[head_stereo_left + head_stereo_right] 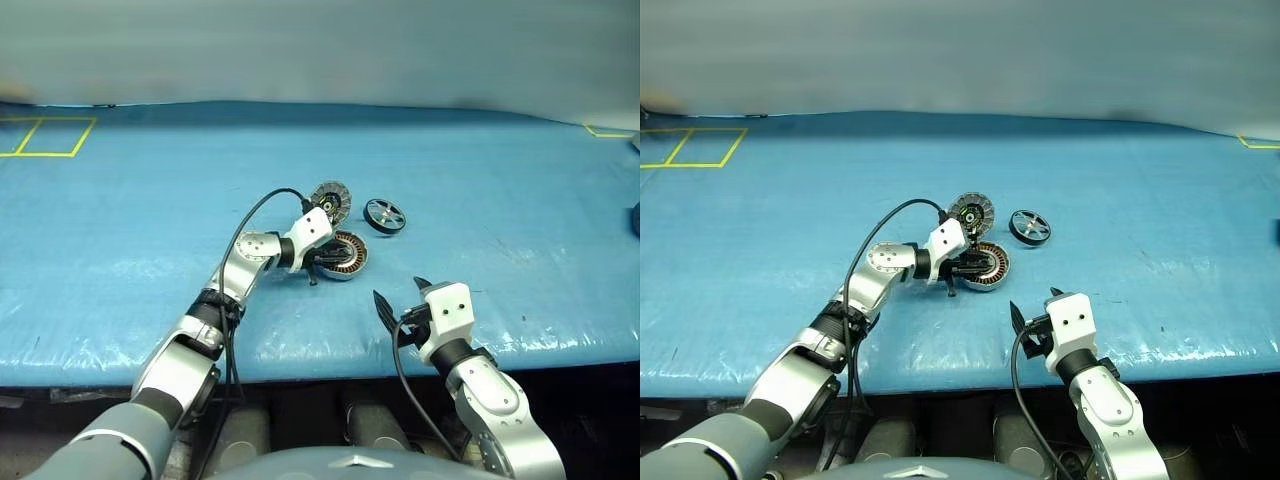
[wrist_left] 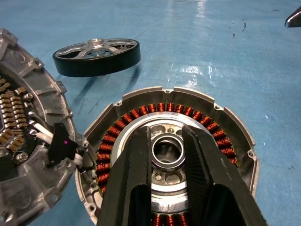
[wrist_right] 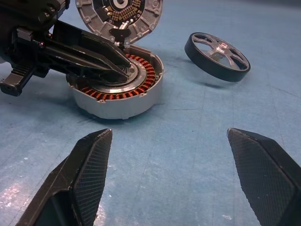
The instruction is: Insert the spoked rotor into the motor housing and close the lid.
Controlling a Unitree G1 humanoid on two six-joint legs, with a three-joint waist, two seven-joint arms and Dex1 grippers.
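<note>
Left claw (image 2: 167, 155): clamped on motor housing (image 3: 117, 89) centre hub, frame middle | right claw (image 3: 174, 174): agape, empty | spoked rotor (image 1: 385, 216): apart, upper right

The left fingers (image 2: 141, 183) cover the near part of the housing (image 2: 225, 127) and its windings there. The lid (image 2: 28, 155), beside those fingers, is cut off by the picture's edge. The rotor (image 1: 385, 216), beyond them, is large enough for its spokes to be made out.
</note>
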